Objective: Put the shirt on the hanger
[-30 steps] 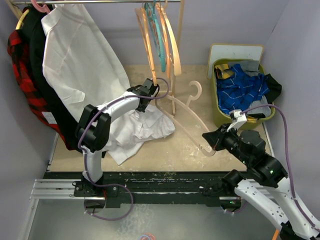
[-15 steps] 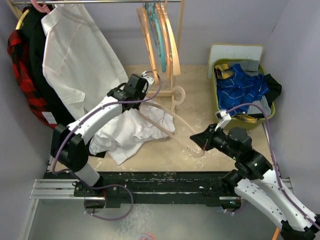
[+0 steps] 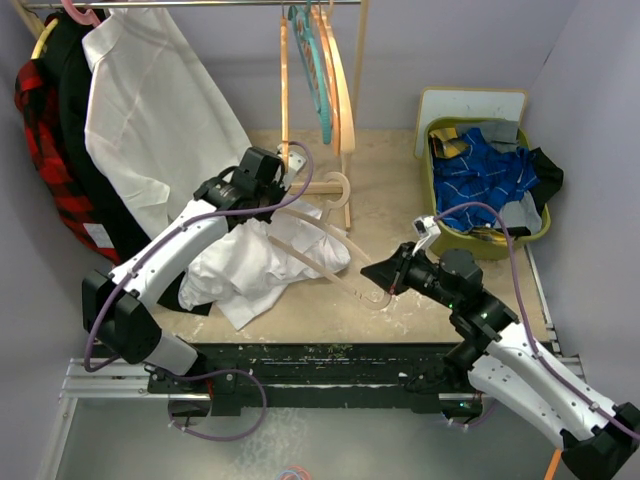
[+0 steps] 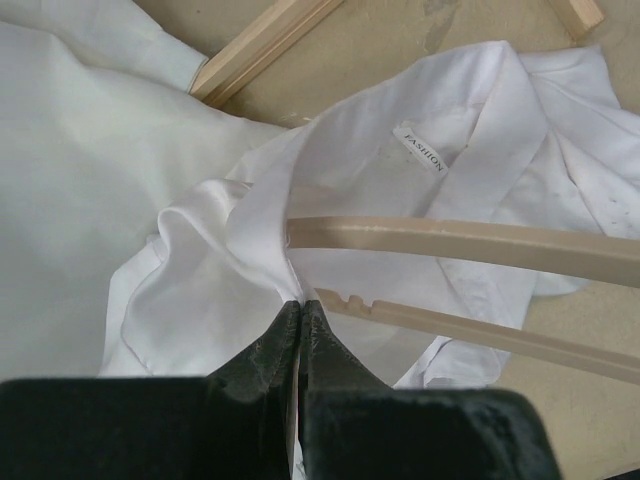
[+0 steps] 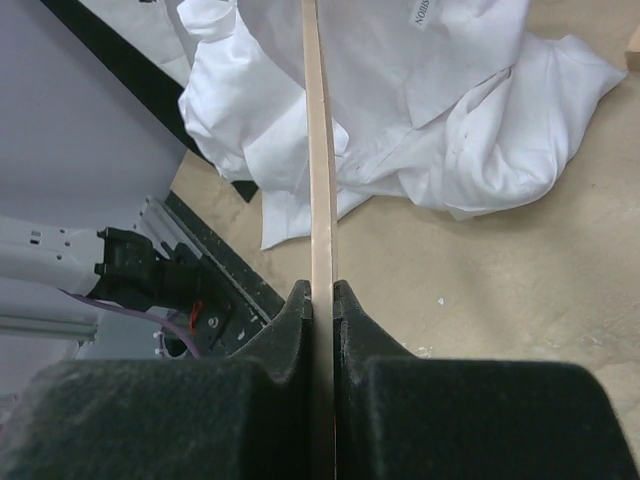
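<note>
The wrinkled white shirt (image 3: 265, 265) lies bunched on the tan floor, with its collar and label open upward in the left wrist view (image 4: 400, 170). My left gripper (image 3: 268, 208) is shut on a fold of the shirt's cloth beside the collar (image 4: 301, 303). The pale wooden hanger (image 3: 330, 262) stretches from the shirt to my right gripper (image 3: 383, 280), which is shut on its right end (image 5: 322, 290). The hanger's left end (image 4: 300, 232) rests against the cloth at the collar opening, and its bar (image 4: 470, 328) runs just below. The shirt (image 5: 450, 120) lies beyond the hanger (image 5: 320, 140) in the right wrist view.
A rail at the back left holds a large smooth white garment (image 3: 150, 110), black and red plaid clothes (image 3: 40, 130). A wooden rack (image 3: 345, 90) holds a teal hanger (image 3: 315, 70). A green basket (image 3: 440, 235) with blue cloth (image 3: 485, 175) stands at the right. A black rail (image 3: 300, 362) runs along the front.
My right gripper has carried the hanger a little left, its left end over the shirt. My left gripper has risen with the shirt cloth in it, opening the collar toward the hanger's end.
</note>
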Robot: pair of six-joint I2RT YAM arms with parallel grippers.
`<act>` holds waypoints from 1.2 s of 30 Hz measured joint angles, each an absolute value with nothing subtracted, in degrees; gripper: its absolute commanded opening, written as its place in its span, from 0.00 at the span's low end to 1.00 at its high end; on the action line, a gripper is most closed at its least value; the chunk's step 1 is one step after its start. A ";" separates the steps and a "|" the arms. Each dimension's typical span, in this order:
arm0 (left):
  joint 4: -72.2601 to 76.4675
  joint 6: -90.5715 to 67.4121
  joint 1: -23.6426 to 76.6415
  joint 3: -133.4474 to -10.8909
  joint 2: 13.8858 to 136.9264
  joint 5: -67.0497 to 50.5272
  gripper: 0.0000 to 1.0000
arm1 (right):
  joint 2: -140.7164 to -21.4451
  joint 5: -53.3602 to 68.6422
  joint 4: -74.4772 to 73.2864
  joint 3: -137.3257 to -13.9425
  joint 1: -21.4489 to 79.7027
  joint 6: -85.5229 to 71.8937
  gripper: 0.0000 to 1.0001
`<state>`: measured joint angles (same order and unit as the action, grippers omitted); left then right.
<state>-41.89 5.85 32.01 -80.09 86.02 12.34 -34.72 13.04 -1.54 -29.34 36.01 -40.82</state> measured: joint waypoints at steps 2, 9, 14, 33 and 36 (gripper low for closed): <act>-42.19 6.26 32.01 -80.18 85.38 12.34 0.00 | -35.64 13.63 -0.05 -28.73 36.01 -41.39 0.00; -44.64 6.68 32.01 -81.21 84.60 8.29 0.00 | -35.94 15.68 7.07 -26.83 36.01 -43.70 0.00; -47.53 6.70 32.01 -82.72 84.33 1.02 0.00 | -36.91 16.05 13.72 -23.07 36.38 -45.67 0.00; -52.49 7.14 32.01 -85.30 81.84 -7.84 0.00 | -62.02 17.47 49.76 -19.29 40.18 -52.18 0.00; -52.88 7.14 32.01 -85.62 81.84 -8.62 0.00 | -66.50 17.50 53.84 -20.05 40.23 -52.14 0.00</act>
